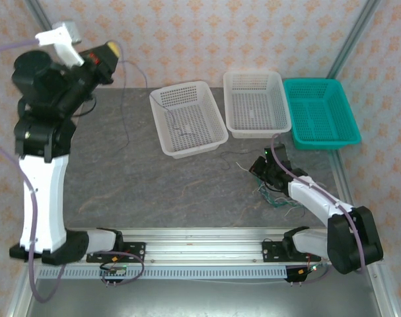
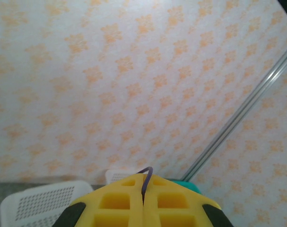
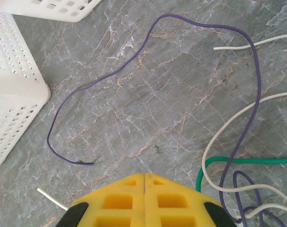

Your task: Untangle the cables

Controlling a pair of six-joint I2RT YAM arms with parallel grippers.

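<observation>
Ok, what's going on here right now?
The left gripper is up high near the back wall, shut on a purple cable. The right gripper is down at the table, shut. Beside it a purple strand, white strands and a green strand cross one another.

Grey marbled table bears two white baskets, a teal basket, tangled cables.

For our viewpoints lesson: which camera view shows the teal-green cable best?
Right wrist: the teal-green cable lies close and bright, crossed by a white cable and a purple cable. Top external gives faint green strands beside the right end effector.
</observation>
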